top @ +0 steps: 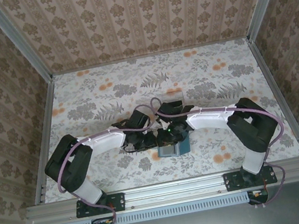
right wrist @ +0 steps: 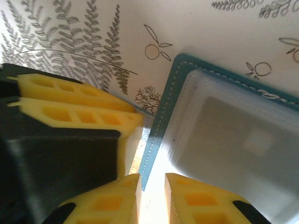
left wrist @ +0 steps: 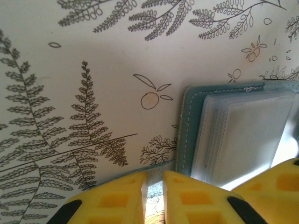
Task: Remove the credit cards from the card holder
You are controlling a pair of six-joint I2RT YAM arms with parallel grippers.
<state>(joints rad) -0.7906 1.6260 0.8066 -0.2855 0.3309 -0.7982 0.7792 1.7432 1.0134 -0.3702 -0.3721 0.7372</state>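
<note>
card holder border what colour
The card holder border is teal with pale stitching, best in right wrist view.

The tabletop [top: 94,93] is pale, printed all over with grey ferns and small orange fruits. Flat on it lies the open card holder [left wrist: 233,135], its teal rim showing, just ahead and right of the left end effector [left wrist: 153,186] and just ahead and right of the right end effector [right wrist: 152,191]

My arms fold inward over the flowered table [top: 206,73]. My left gripper [top: 143,141] and right gripper [top: 170,134] meet at centre, above the teal card holder [top: 173,150] lying toward the near edge.
</note>
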